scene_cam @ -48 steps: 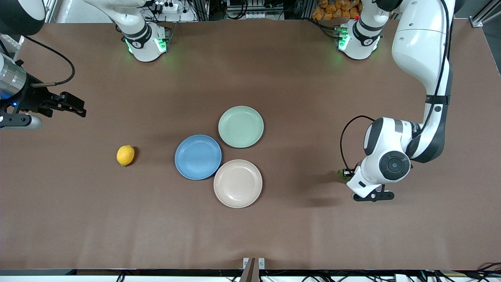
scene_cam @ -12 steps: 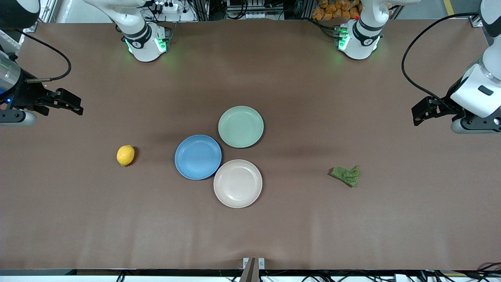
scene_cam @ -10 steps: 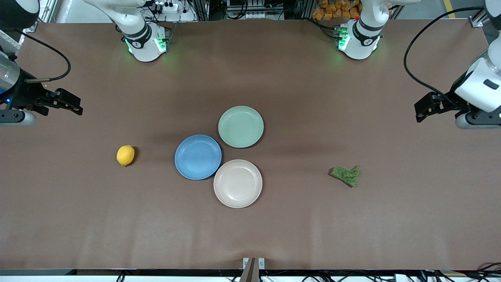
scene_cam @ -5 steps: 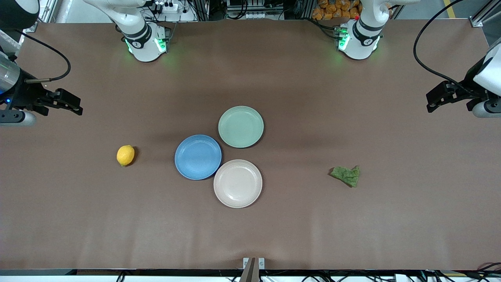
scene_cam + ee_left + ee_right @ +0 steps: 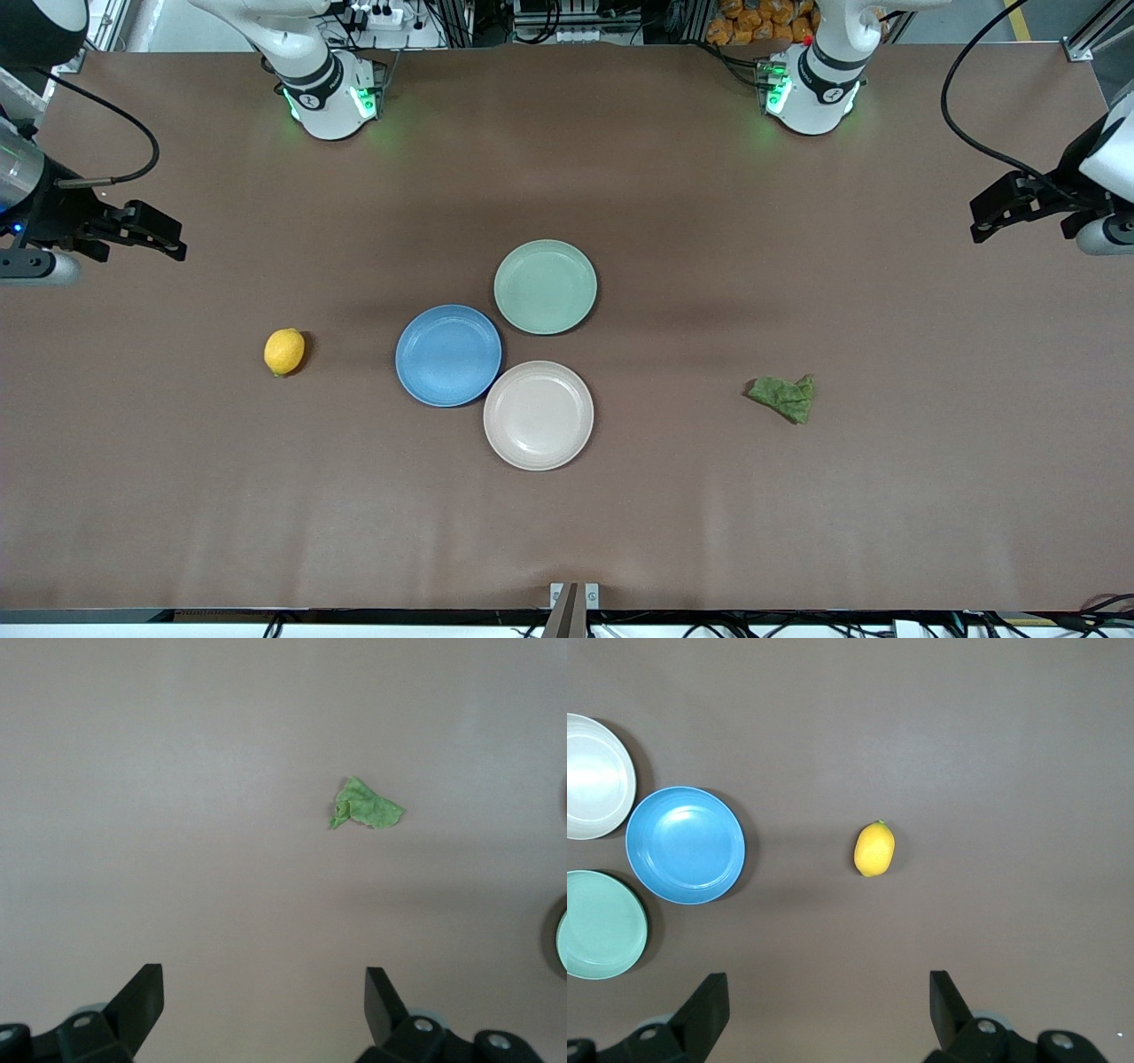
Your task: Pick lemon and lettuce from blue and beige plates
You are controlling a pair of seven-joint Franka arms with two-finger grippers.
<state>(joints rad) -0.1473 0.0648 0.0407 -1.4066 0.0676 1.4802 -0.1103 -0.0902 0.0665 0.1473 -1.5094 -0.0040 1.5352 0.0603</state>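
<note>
The left gripper (image 5: 982,232), which 4.7 seconds earlier was low over the lettuce (image 5: 783,396), has pulled up and away to the left arm's end of the table (image 5: 797,532), leaving the leaf lying on the bare brown surface well apart from the plates. The right gripper (image 5: 177,250) hangs almost where it did then, over the right arm's end of the table. The lemon (image 5: 284,351) and the three close-set plates have not shifted: the blue plate (image 5: 448,355), the beige plate (image 5: 539,415) nearer the front camera, and the green plate (image 5: 546,286) farther from it, all empty.

The wrist views add what the front view cannot: the left gripper's fingers (image 5: 143,1001) are spread wide with nothing between them, the lettuce (image 5: 365,806) on the table below. The right gripper's fingers (image 5: 709,1003) are likewise wide apart and empty, above the lemon (image 5: 874,849), which sits on the table beside the blue plate (image 5: 685,845).
</note>
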